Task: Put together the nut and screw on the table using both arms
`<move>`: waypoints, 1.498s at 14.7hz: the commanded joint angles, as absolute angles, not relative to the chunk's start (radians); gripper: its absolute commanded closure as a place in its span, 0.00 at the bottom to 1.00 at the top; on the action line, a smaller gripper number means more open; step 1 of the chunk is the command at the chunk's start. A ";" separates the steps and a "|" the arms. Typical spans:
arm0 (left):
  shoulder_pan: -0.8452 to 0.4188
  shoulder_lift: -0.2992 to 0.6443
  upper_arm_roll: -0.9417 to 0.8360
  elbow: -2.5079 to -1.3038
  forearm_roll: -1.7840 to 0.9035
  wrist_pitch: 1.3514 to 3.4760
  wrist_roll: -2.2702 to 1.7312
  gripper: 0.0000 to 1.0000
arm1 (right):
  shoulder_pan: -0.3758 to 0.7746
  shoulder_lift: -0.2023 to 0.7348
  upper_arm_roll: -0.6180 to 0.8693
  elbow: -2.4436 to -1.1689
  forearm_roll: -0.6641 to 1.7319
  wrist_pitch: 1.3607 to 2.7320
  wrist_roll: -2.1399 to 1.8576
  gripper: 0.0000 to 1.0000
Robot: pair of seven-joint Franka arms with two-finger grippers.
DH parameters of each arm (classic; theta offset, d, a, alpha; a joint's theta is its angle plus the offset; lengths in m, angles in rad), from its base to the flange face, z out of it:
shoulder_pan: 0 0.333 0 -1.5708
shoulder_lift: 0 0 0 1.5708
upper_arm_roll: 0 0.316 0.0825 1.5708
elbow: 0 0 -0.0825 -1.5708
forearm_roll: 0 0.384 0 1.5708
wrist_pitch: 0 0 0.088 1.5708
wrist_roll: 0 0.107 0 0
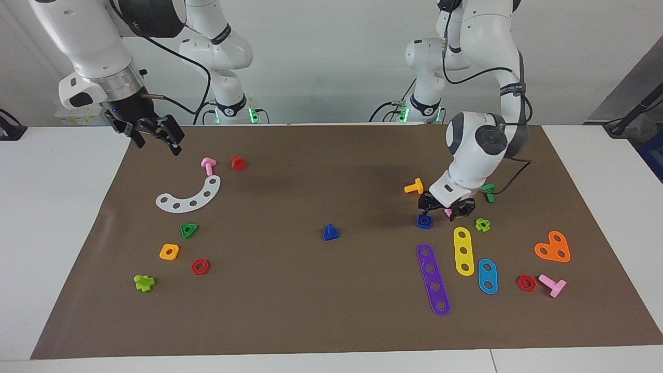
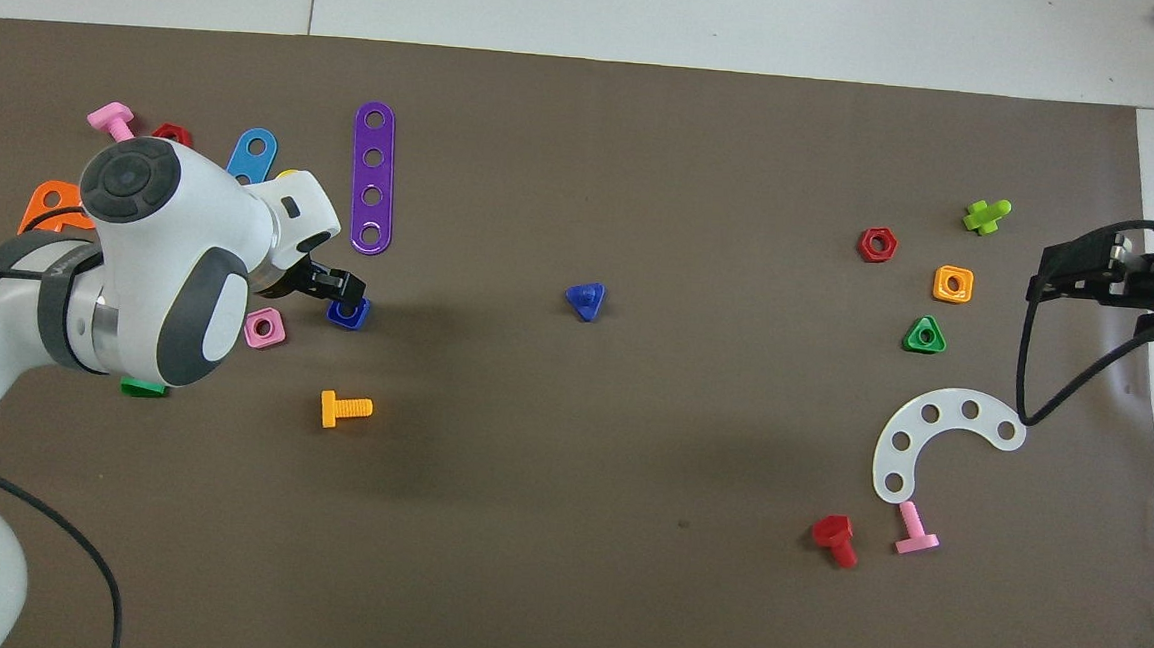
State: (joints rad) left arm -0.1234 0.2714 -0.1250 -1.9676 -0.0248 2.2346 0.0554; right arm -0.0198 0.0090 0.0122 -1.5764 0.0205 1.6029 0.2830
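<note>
Two blue parts: nut [image 1: 424, 221] lying beside the pink nut [image 2: 264, 327]; screw [image 1: 330, 232] lying mid-worktop. I am hovering my left pincer [image 1: 446, 209], partly open and empty, over the nut. Right pincer [image 1: 154, 137] waiting open. Next: descending squarely, gripping.

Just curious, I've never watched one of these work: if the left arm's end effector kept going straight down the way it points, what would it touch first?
Most likely the dark blue square nut: the left end effector hangs low, its fingers open, just over that nut's edge beside the pink square nut. Depth is unclear, so it might graze the pink one.

Robot lab: two arms [image 1: 481, 140], matted table [image 1: 311, 311].
</note>
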 commanded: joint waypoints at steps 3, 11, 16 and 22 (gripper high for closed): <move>-0.167 0.285 -0.114 -2.009 -0.034 2.315 0.075 0.19 | -0.028 -0.006 0.026 -1.589 0.032 1.592 0.268 0.00; -0.167 0.282 -0.114 -2.045 -0.034 2.327 0.147 0.31 | -0.041 -0.017 0.023 -1.583 0.031 1.579 0.255 0.00; -0.164 0.284 -0.112 -2.063 -0.034 2.339 0.187 0.35 | -0.041 -0.021 0.017 -1.592 0.031 1.583 0.213 0.00; -0.166 0.282 -0.112 -2.066 -0.034 2.341 0.189 0.42 | -0.015 -0.023 -0.008 -1.601 0.031 1.580 0.207 0.00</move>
